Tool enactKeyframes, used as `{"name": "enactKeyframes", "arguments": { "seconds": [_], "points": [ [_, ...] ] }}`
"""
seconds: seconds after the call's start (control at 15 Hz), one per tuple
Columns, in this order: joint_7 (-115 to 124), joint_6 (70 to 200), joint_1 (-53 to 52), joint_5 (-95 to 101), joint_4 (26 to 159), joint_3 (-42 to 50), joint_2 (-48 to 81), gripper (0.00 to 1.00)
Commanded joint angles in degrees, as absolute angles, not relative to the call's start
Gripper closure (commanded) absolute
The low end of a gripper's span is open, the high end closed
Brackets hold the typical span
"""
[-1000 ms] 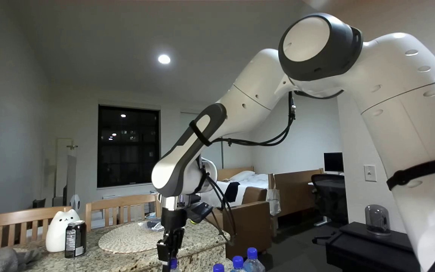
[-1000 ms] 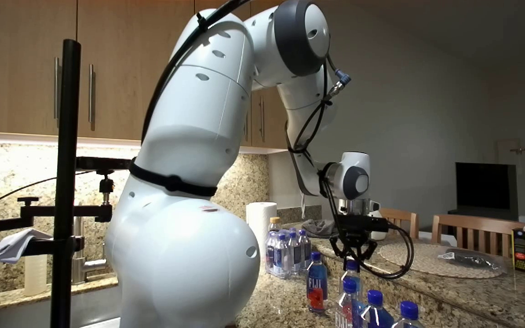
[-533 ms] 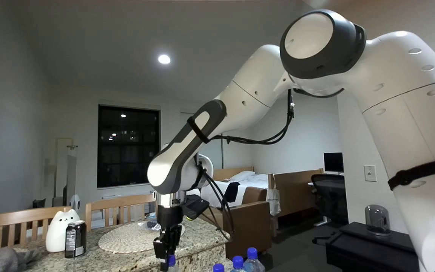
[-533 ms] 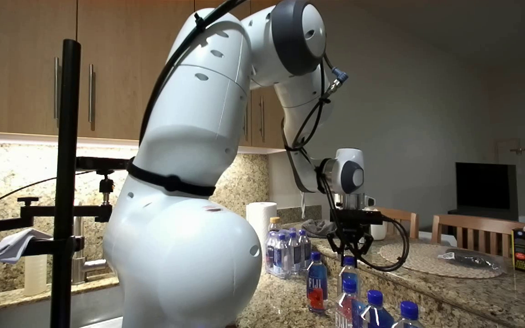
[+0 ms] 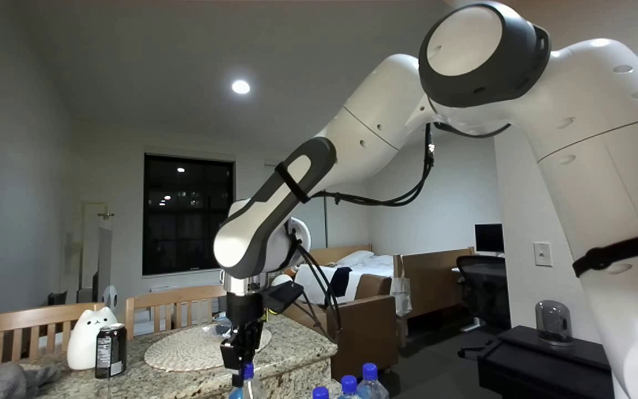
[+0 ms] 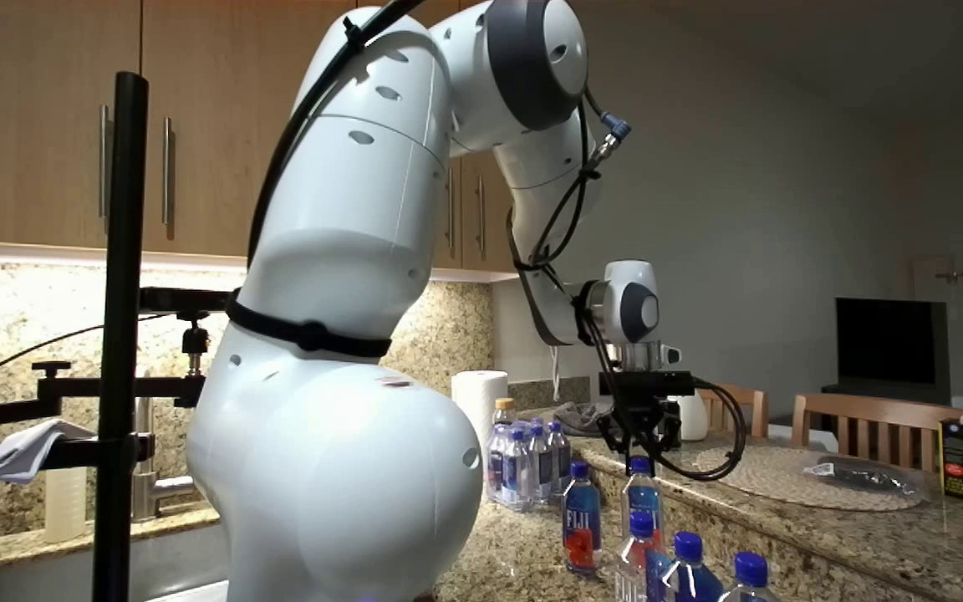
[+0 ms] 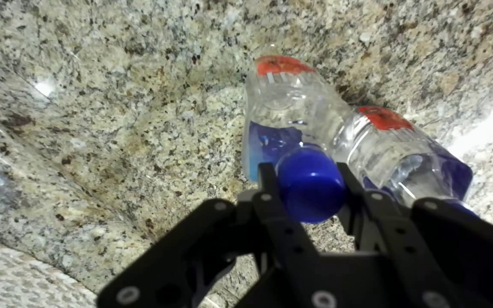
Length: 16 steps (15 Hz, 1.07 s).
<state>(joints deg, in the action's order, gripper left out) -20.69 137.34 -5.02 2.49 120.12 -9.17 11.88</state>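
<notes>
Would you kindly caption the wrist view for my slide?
Gripper holds a bottle by its blue cap above a speckled counter, another bottle alongside.

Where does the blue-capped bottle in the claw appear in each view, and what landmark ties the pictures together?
In an exterior view: bottle, bottom edge, left of centre, cut off.
In an exterior view: bottle, low, right of centre.
Wrist view: bottle, just right of centre, its cap in the claw.
Shared landmark: woven mat, in all three views.

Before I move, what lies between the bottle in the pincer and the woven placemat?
Between the blue-capped bottle and the woven placemat, the wrist view shows speckled granite counter stepping up to a raised ledge.
</notes>
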Motion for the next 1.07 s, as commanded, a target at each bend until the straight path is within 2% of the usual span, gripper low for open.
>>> {"name": "enactKeyframes", "arguments": {
  "seconds": [0.0,0.27,0.33,0.6,1.0],
  "points": [
    [-20.7,137.1,-5.2,2.5,120.0,-9.0,12.0,0.65],
    [-20.7,137.1,-5.2,2.5,120.0,-9.0,12.0,0.65],
    [-20.7,137.1,-5.2,2.5,120.0,-9.0,12.0,0.85],
    [-15.0,139.5,-6.6,3.4,121.8,-8.9,10.6,0.85],
    [7.5,138.9,-10.5,8.1,125.5,-7.0,8.7,0.85]
  ]
}}
